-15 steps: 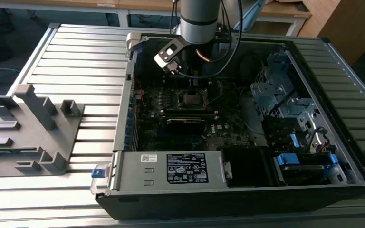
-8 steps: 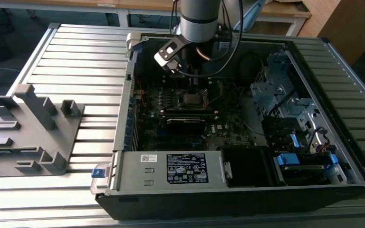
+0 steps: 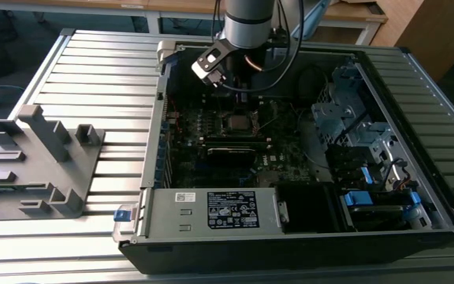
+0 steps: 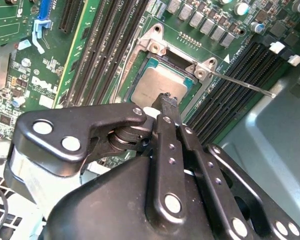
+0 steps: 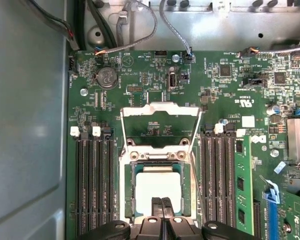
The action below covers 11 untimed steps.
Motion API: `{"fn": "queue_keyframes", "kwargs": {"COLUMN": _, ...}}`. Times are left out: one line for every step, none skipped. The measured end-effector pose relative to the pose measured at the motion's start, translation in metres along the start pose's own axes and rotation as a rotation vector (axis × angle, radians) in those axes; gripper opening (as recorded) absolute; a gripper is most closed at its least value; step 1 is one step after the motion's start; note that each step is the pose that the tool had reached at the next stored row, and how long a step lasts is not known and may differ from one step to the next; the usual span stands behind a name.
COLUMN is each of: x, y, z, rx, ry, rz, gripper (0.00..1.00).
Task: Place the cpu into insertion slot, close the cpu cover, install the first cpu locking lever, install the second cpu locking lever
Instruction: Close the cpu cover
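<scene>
Hanging inside the open computer case [image 3: 290, 251] on the slatted table [image 3: 93, 77], the gripper [image 5: 161, 202] is seen in the first wrist view with its two fingers [image 5: 156, 207] pressed together and nothing pinched between them. Their tips are placed directly over the cpu [image 5: 157, 182]; whether the metal top is touched cannot be told. The cpu is seated flat in the insertion slot [image 5: 131, 185], with its dull silver top squared to the socket's rim. The cpu cover [image 5: 160, 108] is found open and folded back from the slot on its hinge side, away from the fingers. The green motherboard [image 5: 140, 75] is visible through the cover's square cut-out. In the second wrist view a thin locking lever [image 4: 240, 82] is noted standing out from one corner of the slot, across the black memory slots [image 4: 225, 105], and is not latched down. In the exterior view a grey plastic fixture [image 3: 33, 160] is recorded on the table, well apart from the case, on the exterior view's left
</scene>
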State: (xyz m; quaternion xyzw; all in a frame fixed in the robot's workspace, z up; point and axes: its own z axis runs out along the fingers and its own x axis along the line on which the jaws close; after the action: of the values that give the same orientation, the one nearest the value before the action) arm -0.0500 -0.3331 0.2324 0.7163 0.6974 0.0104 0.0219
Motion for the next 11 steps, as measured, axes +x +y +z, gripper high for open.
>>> {"fn": "queue_keyframes", "kwargs": {"x": 0.0000, "y": 0.0001, "z": -0.0013, "rx": -0.0001, "ry": 0.0001, "rz": 0.000, "gripper": 0.10}}
{"fn": "queue_keyframes", "kwargs": {"x": 0.0000, "y": 0.0001, "z": -0.0027, "rx": 0.0000, "ry": 0.0000, "rz": 0.000, "gripper": 0.10}}
{"fn": "queue_keyframes", "kwargs": {"x": -0.0001, "y": 0.0002, "z": -0.0040, "rx": 0.0000, "ry": 0.0000, "rz": 0.000, "gripper": 0.10}}
{"fn": "queue_keyframes", "kwargs": {"x": -0.0001, "y": 0.0002, "z": -0.0052, "rx": 0.0000, "ry": 0.0001, "rz": 0.000, "gripper": 0.10}}
{"fn": "queue_keyframes", "kwargs": {"x": -0.0001, "y": 0.0003, "z": -0.0066, "rx": 0.0000, "ry": 0.0001, "rz": 0.000, "gripper": 0.10}}
{"fn": "queue_keyframes", "kwargs": {"x": -0.0001, "y": 0.0004, "z": -0.0080, "rx": 0.0000, "ry": 0.0001, "rz": 0.000, "gripper": 0.10}}
{"fn": "queue_keyframes", "kwargs": {"x": -0.0001, "y": 0.0005, "z": -0.0095, "rx": -0.0001, "ry": 0.0001, "rz": 0.000, "gripper": 0.10}}
{"fn": "queue_keyframes", "kwargs": {"x": -0.0002, "y": 0.0005, "z": -0.0111, "rx": -0.0001, "ry": 0.0001, "rz": 0.000, "gripper": 0.10}}
{"fn": "queue_keyframes", "kwargs": {"x": -0.0002, "y": 0.0006, "z": -0.0125, "rx": -0.0001, "ry": 0.0001, "rz": 0.000, "gripper": 0.10}}
{"fn": "queue_keyframes", "kwargs": {"x": -0.0002, "y": 0.0006, "z": -0.0138, "rx": 0.0000, "ry": 0.0001, "rz": 0.000, "gripper": 0.10}}
{"fn": "queue_keyframes", "kwargs": {"x": -0.0002, "y": 0.0007, "z": -0.0151, "rx": -0.0001, "ry": 0.0001, "rz": 0.000, "gripper": 0.10}}
